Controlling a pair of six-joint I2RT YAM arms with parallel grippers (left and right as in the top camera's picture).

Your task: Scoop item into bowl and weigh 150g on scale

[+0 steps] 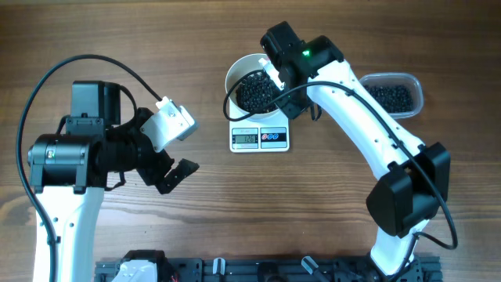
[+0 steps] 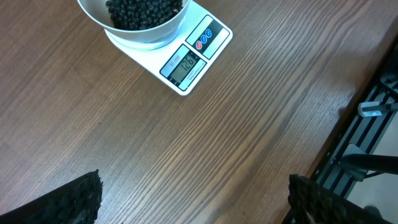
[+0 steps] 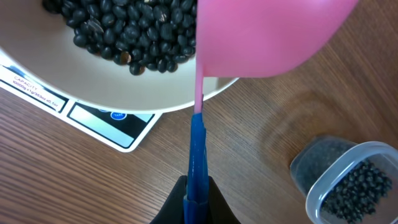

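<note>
**Right tool holds scoop at bowl; left tool idle, spread**

- Near edge: black rail (image 1: 235, 270) runs along the front of the brown wood-grain surface (image 1: 329, 204).
- Left tool (image 1: 174, 175): fingers spread wide and holding nothing. It hangs above bare wood on the left side, well apart from the scale. In the left wrist view both dark fingertips sit in the bottom corners with only wood between them.
- Scale (image 1: 260, 139): white and rectangular, standing mid-surface. Its display and three round buttons are on the edge facing the arms. Digits are lit, but too small to read with certainty.
- Bowl (image 1: 235, 74): white and round, sitting on the scale platform and covering most of it. Black beans (image 1: 257, 92) lie heaped inside, below the rim.
- Right tool (image 3: 198, 198): fingers pressed together, pinching the blue handle of the scoop (image 3: 267, 37). The pink cup of the scoop is at the bowl's rim on the tub side, overlapping the rim in the right wrist view. Cannot tell whether it touches the bowl.
- Far right: clear tub (image 1: 391, 75) stands on the surface near the bowl but apart from it. It has more dark beans inside.
</note>
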